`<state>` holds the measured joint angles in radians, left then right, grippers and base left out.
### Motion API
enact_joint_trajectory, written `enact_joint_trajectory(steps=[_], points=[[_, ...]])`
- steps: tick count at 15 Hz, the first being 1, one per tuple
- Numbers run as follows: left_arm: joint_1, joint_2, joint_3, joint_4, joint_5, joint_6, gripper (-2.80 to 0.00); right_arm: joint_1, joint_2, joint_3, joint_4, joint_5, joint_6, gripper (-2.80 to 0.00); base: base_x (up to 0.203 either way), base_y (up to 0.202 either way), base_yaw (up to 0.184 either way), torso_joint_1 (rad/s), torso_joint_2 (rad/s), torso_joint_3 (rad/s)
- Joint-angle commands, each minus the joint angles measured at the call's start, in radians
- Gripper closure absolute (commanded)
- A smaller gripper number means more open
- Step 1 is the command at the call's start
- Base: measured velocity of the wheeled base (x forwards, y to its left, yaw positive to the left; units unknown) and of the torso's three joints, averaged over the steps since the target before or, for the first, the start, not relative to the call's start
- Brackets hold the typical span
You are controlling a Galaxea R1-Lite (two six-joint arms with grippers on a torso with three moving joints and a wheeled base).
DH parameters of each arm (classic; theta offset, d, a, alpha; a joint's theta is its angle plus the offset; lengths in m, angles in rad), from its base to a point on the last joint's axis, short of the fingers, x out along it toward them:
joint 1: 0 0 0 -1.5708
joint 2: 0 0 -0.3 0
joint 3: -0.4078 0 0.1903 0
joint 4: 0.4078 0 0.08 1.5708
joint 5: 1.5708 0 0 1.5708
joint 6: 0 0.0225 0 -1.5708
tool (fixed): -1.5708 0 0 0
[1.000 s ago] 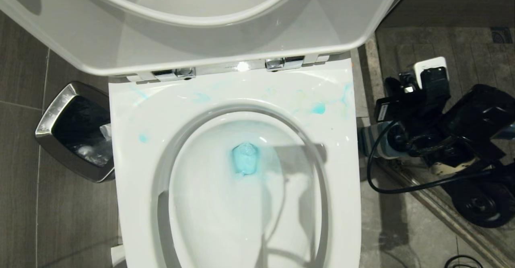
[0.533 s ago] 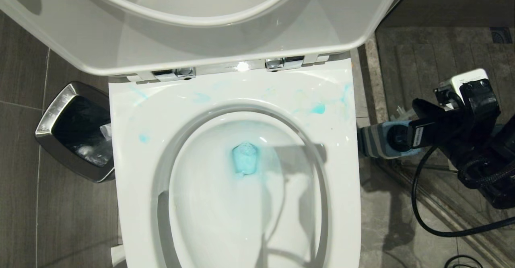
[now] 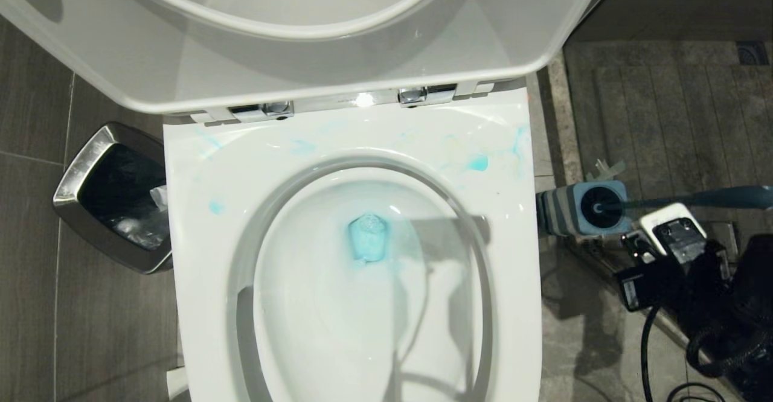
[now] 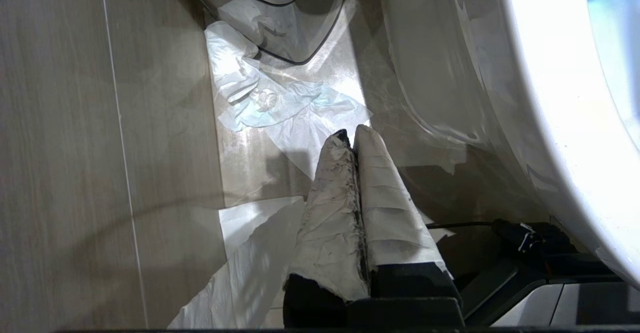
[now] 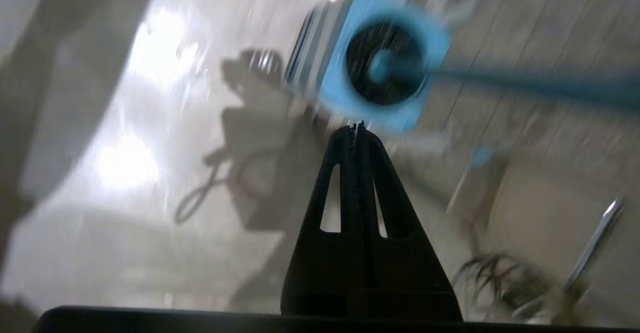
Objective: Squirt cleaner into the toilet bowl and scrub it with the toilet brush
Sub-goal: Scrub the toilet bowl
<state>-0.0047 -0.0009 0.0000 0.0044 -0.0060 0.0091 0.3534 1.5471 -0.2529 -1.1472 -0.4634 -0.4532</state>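
Blue cleaner [image 3: 368, 238] pooled in the toilet bowl [image 3: 362, 305] while the toilet brush [image 3: 682, 200] stood in its holder [image 3: 567, 212] beside it. The right gripper [image 5: 357, 127], jaws shut and empty, hung near the holder; a reach with shut jaws risked toppling it.

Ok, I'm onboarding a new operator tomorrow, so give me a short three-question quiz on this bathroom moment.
1. True or false: the toilet brush is scrubbing inside the toilet bowl.
2. Where does the brightest cleaner sit? A) on the floor B) pooled deep in the bowl C) in the steel bin
3. Fill in: the right gripper has its fingers ____ and holds nothing.

Key
1. False: its bristle head sits in the holder on the floor to the robot's right of the toilet.
2. B; paler smears mark the rim.
3. Shut. The left gripper is shut too, low beside the toilet.
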Motion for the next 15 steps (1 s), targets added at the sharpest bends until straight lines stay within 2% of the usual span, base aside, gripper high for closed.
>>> enact_joint_trajectory(steps=[1, 3, 5, 8, 11, 15], points=[[0.0, 0.001, 0.0, 0.0, 0.0, 0.0, 0.0, 0.001, 0.06, 0.134, -0.173, 0.012, 0.016, 0.0, 0.0, 0.0, 0.0, 0.0, 0.0, 0.0], [0.0, 0.001, 0.0, 0.0, 0.0, 0.0, 0.0, 0.0, 0.103, 0.214, -0.332, 0.071, 0.079, 0.0, 0.0, 0.0, 0.0, 0.0, 0.0, 0.0], [0.0, 0.001, 0.0, 0.0, 0.0, 0.0, 0.0, -0.02, 0.111, 0.251, -0.365, 0.087, 0.145, 0.0, 0.0, 0.0, 0.0, 0.0, 0.0, 0.0], [0.0, 0.001, 0.0, 0.0, 0.0, 0.0, 0.0, -0.084, 0.133, 0.251, -0.383, 0.074, 0.163, 0.0, 0.0, 0.0, 0.0, 0.0, 0.0, 0.0], [0.0, 0.001, 0.0, 0.0, 0.0, 0.0, 0.0, -0.15, 0.17, 0.244, -0.383, -0.071, 0.16, 0.0, 0.0, 0.0, 0.0, 0.0, 0.0, 0.0], [0.0, 0.001, 0.0, 0.0, 0.0, 0.0, 0.0, -0.159, 0.209, 0.173, -0.383, -0.205, 0.138, 0.0, 0.0, 0.0, 0.0, 0.0, 0.0, 0.0]])
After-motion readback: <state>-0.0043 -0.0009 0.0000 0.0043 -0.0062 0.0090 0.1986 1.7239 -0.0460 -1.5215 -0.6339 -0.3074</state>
